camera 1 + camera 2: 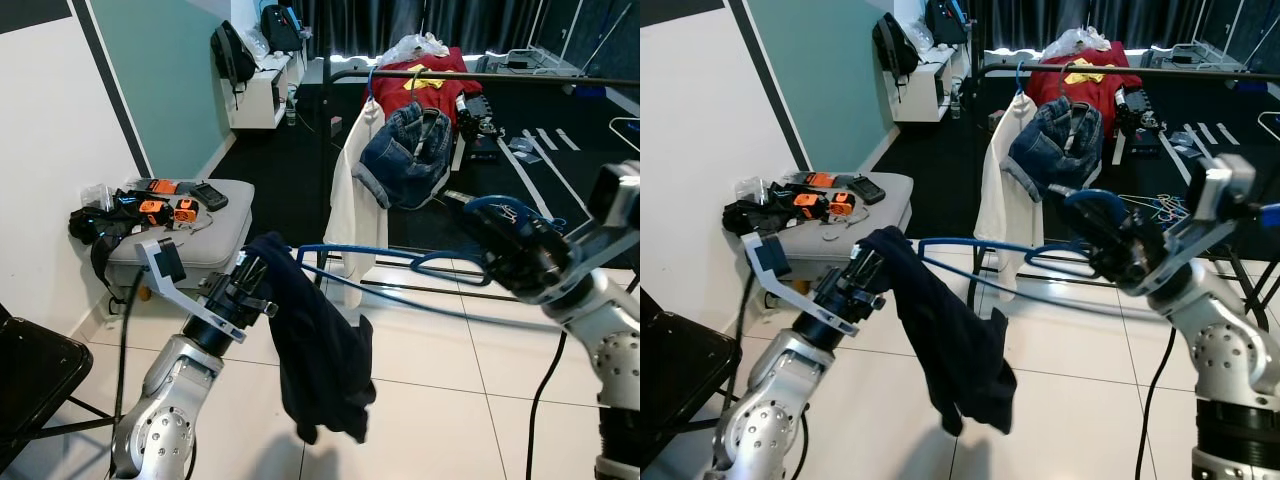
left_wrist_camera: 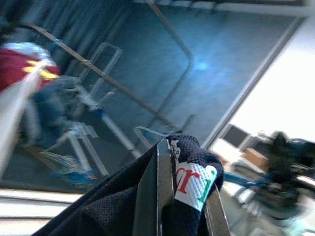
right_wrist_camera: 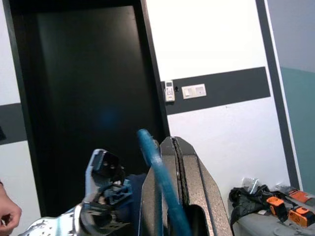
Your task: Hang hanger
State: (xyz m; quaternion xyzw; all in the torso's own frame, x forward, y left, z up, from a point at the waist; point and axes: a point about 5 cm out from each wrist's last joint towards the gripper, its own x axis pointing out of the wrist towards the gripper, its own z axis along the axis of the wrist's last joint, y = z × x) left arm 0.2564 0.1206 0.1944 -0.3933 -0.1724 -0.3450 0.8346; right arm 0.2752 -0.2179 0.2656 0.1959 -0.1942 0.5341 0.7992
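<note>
Grippers on both arms are busy, raised in front of the robot with a garment in the left and a still empty hanger in the right. At near left, the left gripper (image 1: pixel 252 283) has its two black fingers clamped together on the collar end of a dark navy garment (image 1: pixel 315 350); the left wrist view shows the fabric and its white label pinched between the fingers. At right, the right gripper (image 1: pixel 1102 247) is closed on the hook end of a blue hanger (image 1: pixel 385 262), with the blue wire running along its shut fingers in the right wrist view. The hanger lies roughly level between the two arms, its far shoulder beside the garment, which droops toward the white tiled floor (image 1: pixel 440 400). Farther off stands a black clothes rail (image 1: pixel 1120 72) already carrying a white shirt (image 1: pixel 355 200) and blue jeans (image 1: pixel 408 152), with a red top (image 1: pixel 1080 78) lying behind it. At far left, a grey stool (image 1: pixel 205 240) holds orange and black tools. The step in hand appears to be bringing the empty hanger to the garment's collar. Next, the robot likely needs to work the hanger into the garment's neck.
</note>
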